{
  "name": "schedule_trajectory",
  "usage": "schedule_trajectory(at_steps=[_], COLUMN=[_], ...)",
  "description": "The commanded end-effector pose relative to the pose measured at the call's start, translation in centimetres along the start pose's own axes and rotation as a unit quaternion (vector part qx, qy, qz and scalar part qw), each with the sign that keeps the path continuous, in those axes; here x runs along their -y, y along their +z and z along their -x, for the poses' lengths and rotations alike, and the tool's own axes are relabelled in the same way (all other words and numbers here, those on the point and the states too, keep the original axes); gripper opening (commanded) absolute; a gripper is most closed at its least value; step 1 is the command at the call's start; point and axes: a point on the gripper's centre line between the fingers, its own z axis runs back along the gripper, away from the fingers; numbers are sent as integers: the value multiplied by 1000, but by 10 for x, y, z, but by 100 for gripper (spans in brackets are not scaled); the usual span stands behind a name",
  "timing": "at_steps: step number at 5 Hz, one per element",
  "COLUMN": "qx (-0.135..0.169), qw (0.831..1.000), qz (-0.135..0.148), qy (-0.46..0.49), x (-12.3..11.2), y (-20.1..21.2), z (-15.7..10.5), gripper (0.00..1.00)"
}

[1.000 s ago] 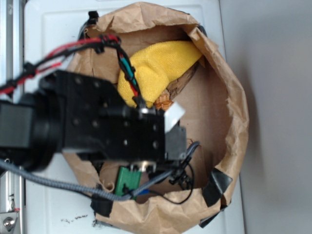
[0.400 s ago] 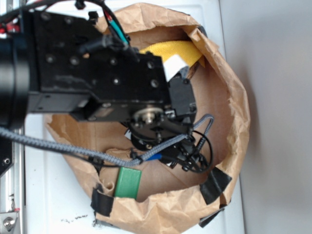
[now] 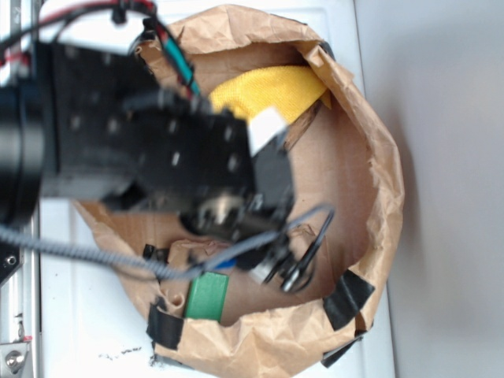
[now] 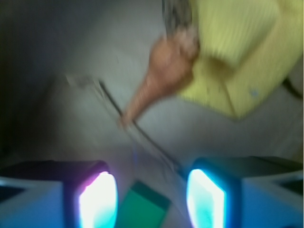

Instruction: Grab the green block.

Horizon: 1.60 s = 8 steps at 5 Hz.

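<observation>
Small flat green rectangular block (image 4: 142,209) at 6 o'clock, between spread fingers of gripper (image 4: 147,199), ungripped. Yellow cloth (image 4: 237,52) at 1 o'clock; brown shell-shaped object (image 4: 161,76) beside it.

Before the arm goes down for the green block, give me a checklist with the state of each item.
1. Tool open: ok, both fingers apart in the wrist view.
2. Green block between the fingers: ok, near the bottom edge.
3. Block free of the yellow cloth: ok, well apart.
4. Brown shell clear of the block: ok.
5. Block flat on the paper floor: cannot tell, wrist view blurred.
6. Cables clear of the block: cannot tell.
</observation>
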Motion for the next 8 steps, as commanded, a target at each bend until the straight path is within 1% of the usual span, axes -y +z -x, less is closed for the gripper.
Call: schedule_trajectory(at_steps=[1, 2, 3, 4, 5, 6, 7, 8], qx=[18, 17, 3, 0, 14, 14, 16, 30], qw=[999, 999, 999, 997, 997, 996, 996, 997], qz=[2, -4, 23, 36, 42, 49, 38, 33], qy=[-37, -44, 26, 67, 63, 74, 76, 65], x=[-15, -19, -14, -4, 2, 10, 20, 26], y=[-4, -12, -13, -14, -16, -12, -20, -36], z=[16, 29, 37, 36, 36, 33, 36, 45], gripper=[100, 100, 100, 100, 100, 100, 100, 100])
